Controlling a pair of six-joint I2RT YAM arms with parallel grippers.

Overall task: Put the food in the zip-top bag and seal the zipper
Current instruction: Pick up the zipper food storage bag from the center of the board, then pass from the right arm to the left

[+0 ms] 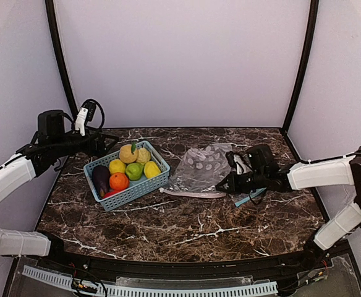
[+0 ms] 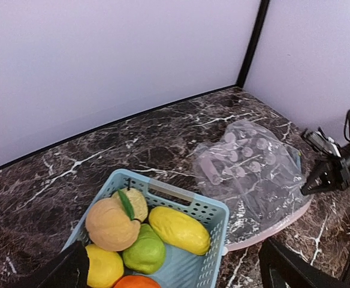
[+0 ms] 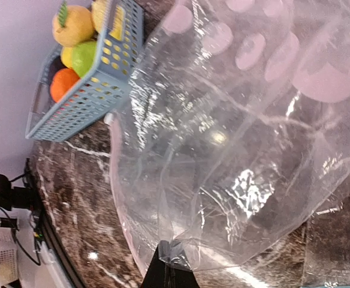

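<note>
All food [image 1: 128, 167] in basket [image 1: 144, 187] | right fingers [image 3: 170, 277] pinch bag [image 1: 199, 168] edge

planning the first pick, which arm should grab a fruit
Probably left: the left gripper, open, hovers at the basket of food; the right gripper is shut on the edge of the zip-top bag.

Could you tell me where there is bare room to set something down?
Bare tabletop runs along the near edge, before the basket and zip-top bag, and behind both. The middle is crowded; the right gripper pinches the bag.
</note>
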